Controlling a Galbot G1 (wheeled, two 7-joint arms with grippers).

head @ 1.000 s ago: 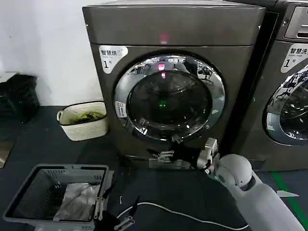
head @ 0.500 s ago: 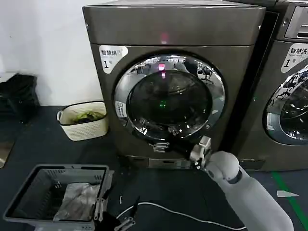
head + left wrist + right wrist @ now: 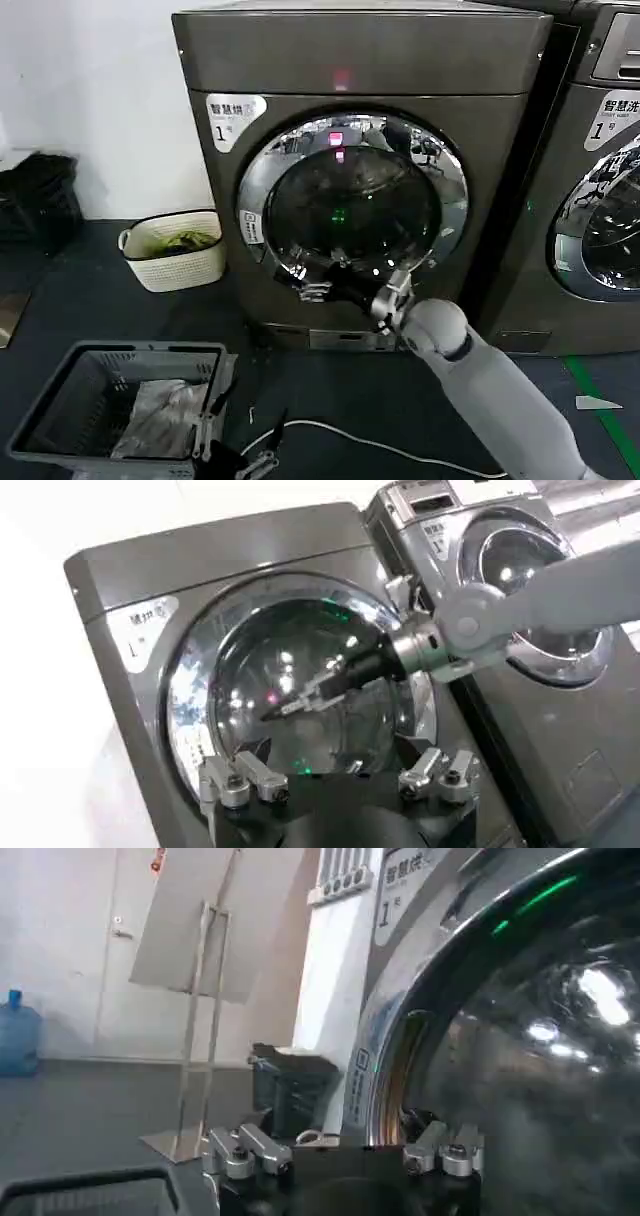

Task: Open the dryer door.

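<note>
The dryer is a dark grey-brown front loader with a "1" sticker. Its dryer door, a chrome ring around dark glass, looks shut against the front. My right gripper reaches in from the lower right to the ring's lower-left rim. Seen from the right wrist, this gripper is open, and the chrome rim stands between its two fingers. My left gripper is open and holds nothing; it hangs low by the grey basket, facing the door.
A second machine stands close on the right. A white basket sits on the floor left of the dryer, a grey basket holding cloth lies near me, and a white cable crosses the dark floor.
My right gripper has risen and moved left, from below the door's bottom to its lower-left rim. The door and left arm have stayed put.
</note>
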